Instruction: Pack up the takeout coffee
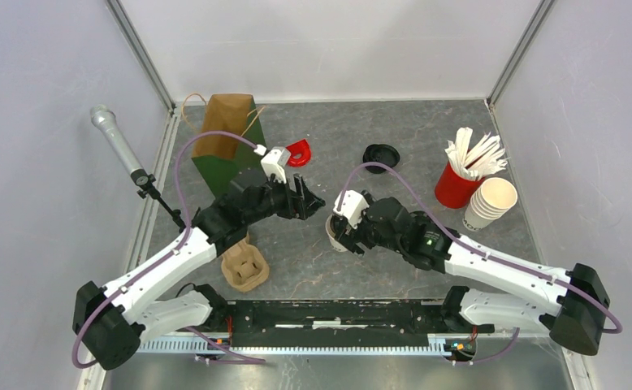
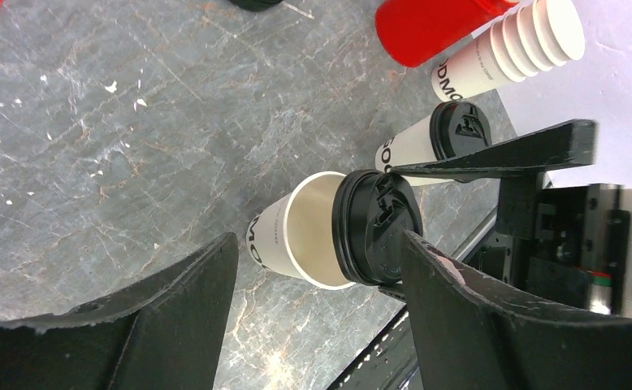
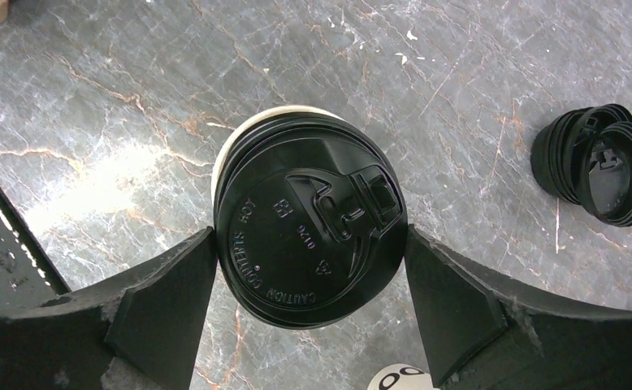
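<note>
While its round glossy black lid (image 3: 309, 236) sits askew on the rim, smooth cream paper cup (image 2: 284, 244) upright on grey marbled table (image 1: 426, 130), lid pinched between fingers of right gripper (image 3: 311, 242), left gripper (image 2: 319, 244) spread wide nearby

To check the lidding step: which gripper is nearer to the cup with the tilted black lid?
Right. The right gripper holds the black lid at the mouth of the cup; the left gripper hovers open just left of the cup, not touching.
</note>
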Motion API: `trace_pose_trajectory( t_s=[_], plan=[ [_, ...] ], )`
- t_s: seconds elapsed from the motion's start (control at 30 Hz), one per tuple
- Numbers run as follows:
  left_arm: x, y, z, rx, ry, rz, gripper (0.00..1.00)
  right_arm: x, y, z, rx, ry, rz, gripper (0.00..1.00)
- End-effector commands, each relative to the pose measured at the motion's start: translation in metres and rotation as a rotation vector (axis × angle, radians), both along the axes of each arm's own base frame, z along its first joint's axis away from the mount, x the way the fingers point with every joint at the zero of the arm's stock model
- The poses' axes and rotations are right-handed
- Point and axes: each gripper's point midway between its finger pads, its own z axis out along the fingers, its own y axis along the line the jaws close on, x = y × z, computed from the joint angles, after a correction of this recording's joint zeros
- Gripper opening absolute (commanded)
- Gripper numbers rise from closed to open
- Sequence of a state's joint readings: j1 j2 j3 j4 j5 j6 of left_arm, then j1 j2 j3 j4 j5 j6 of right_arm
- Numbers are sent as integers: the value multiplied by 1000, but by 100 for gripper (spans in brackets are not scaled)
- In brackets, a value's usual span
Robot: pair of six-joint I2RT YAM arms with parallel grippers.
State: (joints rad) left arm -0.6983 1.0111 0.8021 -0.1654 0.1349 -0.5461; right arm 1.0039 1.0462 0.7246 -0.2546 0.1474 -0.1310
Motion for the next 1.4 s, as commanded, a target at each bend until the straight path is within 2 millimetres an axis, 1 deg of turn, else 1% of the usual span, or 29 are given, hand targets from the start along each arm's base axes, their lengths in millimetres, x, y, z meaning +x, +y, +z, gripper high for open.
trace_pose_trajectory(
  t_s=[0.0, 0.1, 0.3, 0.4, 0.47, 0.57, 0.83, 0.97, 1.37],
  plan=[
    [2, -9, -11, -61, 66, -29, 77, 6, 20, 33, 94, -2, 25, 88],
    [0, -14, -20, -72, 85, -53, 76, 8, 23, 33, 87, 10, 28, 88],
    [0, -19, -31, -78, 109, -78, 72, 14, 22, 24, 61, 30, 11, 89],
    [-1, -19, -37, -70, 122, -84, 71, 15, 22, 21, 59, 42, 5, 90],
    [1, -21, -37, -79, 108, -87, 71, 16, 22, 20, 56, 48, 2, 90],
    [0, -22, -45, -76, 119, -91, 69, 16, 25, 19, 51, 58, 12, 91],
    [0, -25, -66, -62, 152, -104, 64, 18, 22, 14, 38, 77, 0, 91],
    [0, -27, -71, -56, 161, -110, 62, 18, 24, 12, 36, 87, 6, 91],
    [-1, -28, -81, -42, 166, -128, 62, 16, 30, 2, 19, 124, 30, 92]
  ],
)
